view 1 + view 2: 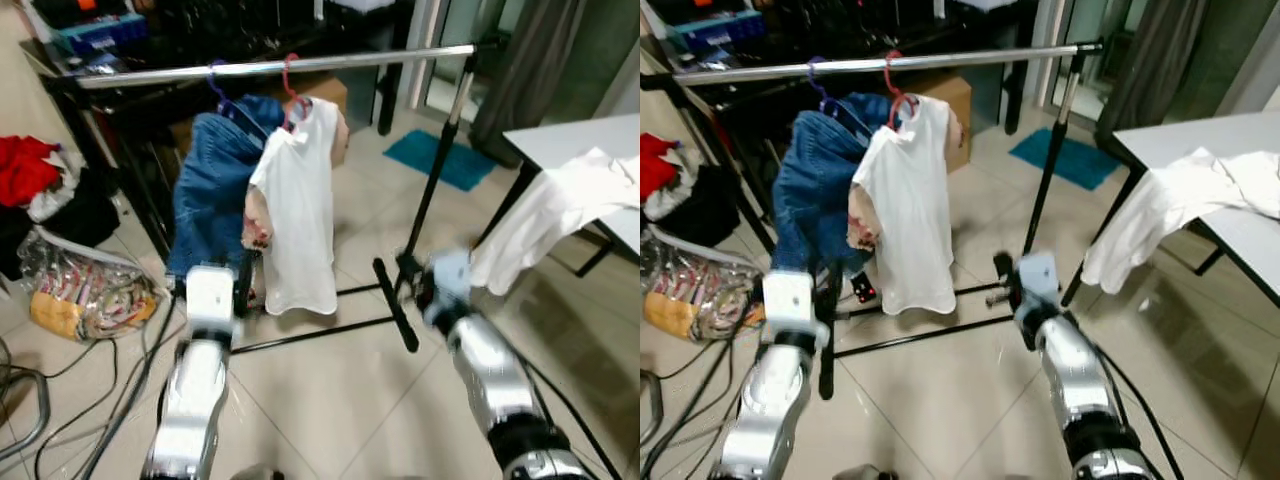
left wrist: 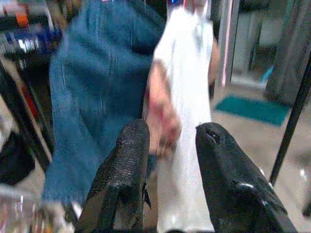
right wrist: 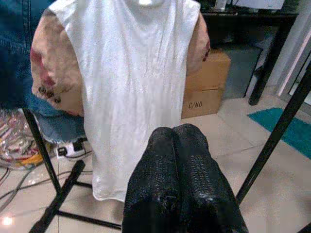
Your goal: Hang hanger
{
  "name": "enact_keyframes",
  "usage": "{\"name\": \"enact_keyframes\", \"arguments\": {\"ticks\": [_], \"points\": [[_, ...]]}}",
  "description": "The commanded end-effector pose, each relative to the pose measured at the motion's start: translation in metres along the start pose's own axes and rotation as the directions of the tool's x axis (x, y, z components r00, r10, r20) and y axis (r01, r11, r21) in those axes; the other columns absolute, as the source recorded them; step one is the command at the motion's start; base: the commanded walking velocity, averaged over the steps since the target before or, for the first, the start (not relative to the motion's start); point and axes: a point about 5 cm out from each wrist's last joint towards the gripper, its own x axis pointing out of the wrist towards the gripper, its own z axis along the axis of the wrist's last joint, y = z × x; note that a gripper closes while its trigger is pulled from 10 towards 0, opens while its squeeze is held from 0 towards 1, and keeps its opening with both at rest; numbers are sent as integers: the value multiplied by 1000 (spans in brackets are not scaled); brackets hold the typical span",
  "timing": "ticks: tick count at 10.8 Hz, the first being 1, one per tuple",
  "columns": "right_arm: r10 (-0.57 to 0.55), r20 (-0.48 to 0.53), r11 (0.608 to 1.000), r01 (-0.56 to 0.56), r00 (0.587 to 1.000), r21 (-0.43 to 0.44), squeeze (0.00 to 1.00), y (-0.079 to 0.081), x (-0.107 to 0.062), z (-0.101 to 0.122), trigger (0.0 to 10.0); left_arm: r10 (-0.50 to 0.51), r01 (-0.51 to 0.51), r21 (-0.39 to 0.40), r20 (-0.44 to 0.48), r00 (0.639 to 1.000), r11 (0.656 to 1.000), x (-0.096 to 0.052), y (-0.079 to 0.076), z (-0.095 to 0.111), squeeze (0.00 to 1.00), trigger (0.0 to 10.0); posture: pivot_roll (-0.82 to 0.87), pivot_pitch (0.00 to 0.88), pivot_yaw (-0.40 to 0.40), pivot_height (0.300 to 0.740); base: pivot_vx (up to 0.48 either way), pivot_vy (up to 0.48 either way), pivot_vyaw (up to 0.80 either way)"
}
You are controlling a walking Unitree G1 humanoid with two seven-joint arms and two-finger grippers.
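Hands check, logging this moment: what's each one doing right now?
Left hand: open, holding nothing, facing the white top.
Right hand: closed, fingers pressed together, holding nothing.

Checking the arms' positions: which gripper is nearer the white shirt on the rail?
Left. The left gripper is just beside the white shirt, near its lower edge; the right gripper sits farther off, past the rail's foot.

Beige tiled floor point(image 1: 330, 400) lay underfoot; a teal mat point(image 1: 443, 158) sat near grey curtains point(image 1: 530, 60); a cardboard box point(image 3: 206, 85) stood behind.
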Motion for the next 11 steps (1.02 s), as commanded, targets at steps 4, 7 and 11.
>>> {"name": "enact_keyframes", "arguments": {"ticks": [4,7,11], "points": [[3,3,999,-3,1000,-51,0,1,0,-7,10000,-36,36,-16,-47,998,999,-9,-2,-22,0,10000,17,0,25,740,0,0,0],[-27,9,998,27,1000,-49,0,5,-2,-12,10000,-62,63,20,-37,997,998,-11,-5,-25,0,10000,19,0,32,740,0,0,0],[-57,31,997,59,998,-45,0,1,0,-9,10000,-87,88,30,-33,996,996,-8,-8,-25,0,10000,-10,0,44,740,0,0,0]]}}
